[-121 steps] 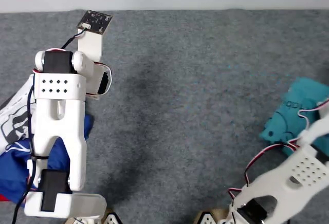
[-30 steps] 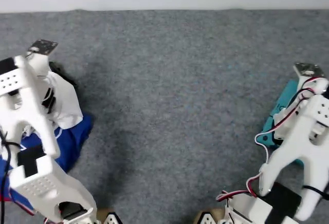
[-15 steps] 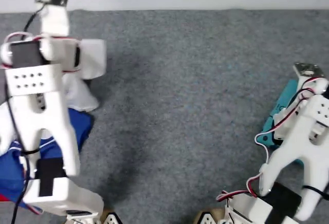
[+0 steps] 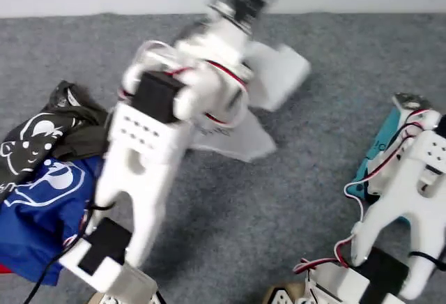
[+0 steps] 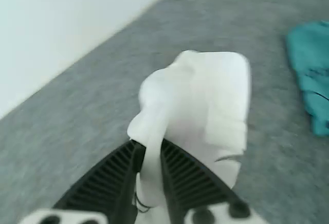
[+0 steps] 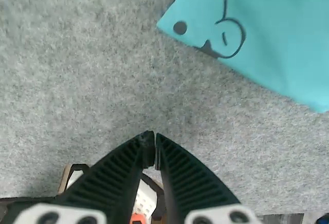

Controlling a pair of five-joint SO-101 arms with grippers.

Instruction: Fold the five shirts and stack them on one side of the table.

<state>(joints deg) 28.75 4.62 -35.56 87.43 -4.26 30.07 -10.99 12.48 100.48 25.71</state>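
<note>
high view: the left arm (image 4: 150, 157) stretches over the grey table (image 4: 313, 199), the white shirt (image 4: 268, 84) lifted at its tip. a black shirt (image 4: 42, 140) and a blue shirt (image 4: 42, 210) lie heaped at the left edge, and a teal shirt (image 4: 387, 135) at the right.
left wrist view: the left gripper (image 5: 150, 154) is clamped on the white shirt.
right wrist view: the right gripper (image 6: 154, 141) is closed on nothing, near the teal shirt.

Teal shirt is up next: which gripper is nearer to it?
Right. The right gripper hangs shut over carpet just beside the teal shirt; the left gripper is mid-table, clamped on the white shirt.
</note>
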